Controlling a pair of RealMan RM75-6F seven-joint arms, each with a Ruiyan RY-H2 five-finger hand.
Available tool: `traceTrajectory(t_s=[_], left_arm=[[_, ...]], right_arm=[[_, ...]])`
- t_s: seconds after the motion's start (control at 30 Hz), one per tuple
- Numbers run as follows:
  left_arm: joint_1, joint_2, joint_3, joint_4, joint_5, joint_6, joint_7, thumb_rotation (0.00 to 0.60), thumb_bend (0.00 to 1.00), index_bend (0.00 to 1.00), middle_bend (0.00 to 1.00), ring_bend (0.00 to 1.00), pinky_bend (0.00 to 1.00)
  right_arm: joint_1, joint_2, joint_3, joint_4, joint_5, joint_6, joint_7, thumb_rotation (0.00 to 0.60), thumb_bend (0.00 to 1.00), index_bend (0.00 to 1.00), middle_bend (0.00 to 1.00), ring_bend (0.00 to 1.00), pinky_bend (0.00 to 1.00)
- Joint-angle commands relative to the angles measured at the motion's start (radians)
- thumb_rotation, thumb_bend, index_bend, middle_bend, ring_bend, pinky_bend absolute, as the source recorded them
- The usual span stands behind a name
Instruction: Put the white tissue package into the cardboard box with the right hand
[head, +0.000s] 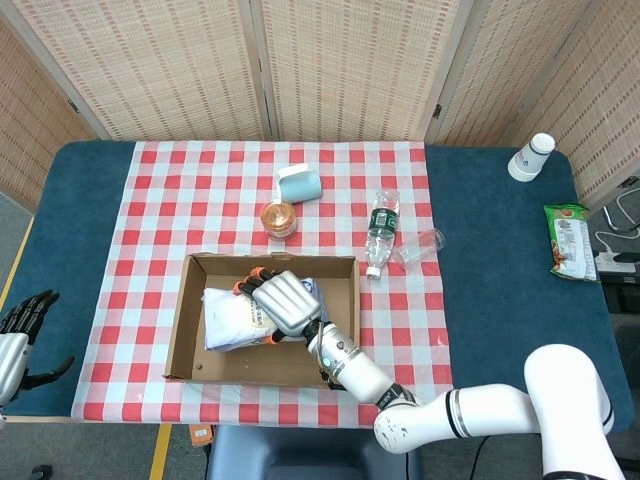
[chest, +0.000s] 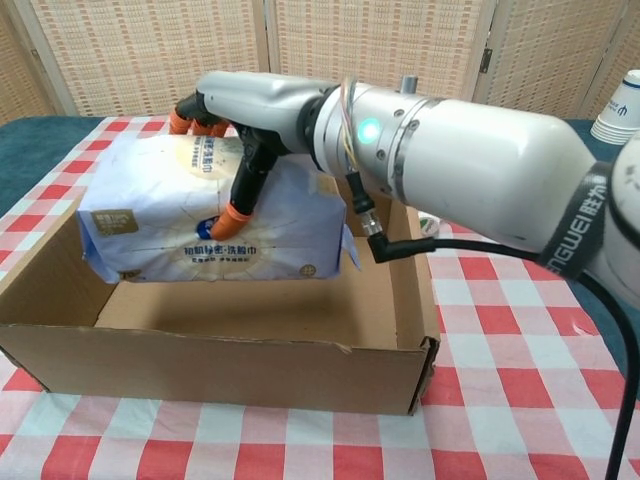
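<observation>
My right hand (head: 284, 303) (chest: 246, 115) grips the white tissue package (head: 229, 319) (chest: 190, 215) from above, thumb across its front face. The package hangs inside the open cardboard box (head: 190, 350) (chest: 210, 370), toward its left half, well above the box floor with a shadow under it. The right forearm reaches across the box from the right. My left hand (head: 22, 330) rests at the table's left edge, fingers apart and holding nothing; the chest view does not show it.
Behind the box lie a light-blue cup on its side (head: 299, 183) and a round orange-lidded container (head: 278, 217). A water bottle (head: 379, 231) and a clear bottle (head: 420, 243) lie right of the box. White cups (head: 531, 157) and a green snack bag (head: 568, 240) are far right.
</observation>
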Motion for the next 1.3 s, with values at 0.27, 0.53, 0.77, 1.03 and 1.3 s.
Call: traceTrajectory(t_s=[0.27,0.53,0.77,1.03,1.3], left_arm=[[0.002,-0.003,0.003,0.005,0.006,0.004,-0.003,0.600,0.24,0.00,0.00,0.00,0.10],[0.000,-0.005,0.001,0.006,0.003,0.000,0.003,0.600,0.24,0.00,0.00,0.00,0.10],[0.000,-0.010,0.005,0.004,0.004,-0.002,0.029,0.600,0.24,0.00,0.00,0.00,0.10],[-0.001,-0.023,0.008,0.000,0.003,-0.004,0.078,0.600,0.24,0.00,0.00,0.00,0.10],[-0.001,-0.041,0.013,0.002,-0.002,-0.011,0.136,0.600,0.24,0.00,0.00,0.00,0.10]], right_arm=[[0.023,0.006,-0.007,0.008,0.038,-0.004,0.014,0.600,0.00,0.00,0.02,0.00,0.06],[0.009,0.034,-0.019,-0.028,0.003,0.040,0.022,0.600,0.00,0.00,0.02,0.00,0.05],[-0.090,0.202,-0.073,-0.232,-0.049,0.198,-0.056,0.600,0.00,0.00,0.02,0.00,0.05],[-0.341,0.495,-0.304,-0.487,-0.240,0.489,-0.164,0.600,0.00,0.00,0.02,0.00,0.10],[-0.599,0.648,-0.490,-0.349,-0.565,0.648,0.140,0.600,0.00,0.00,0.02,0.00,0.10]])
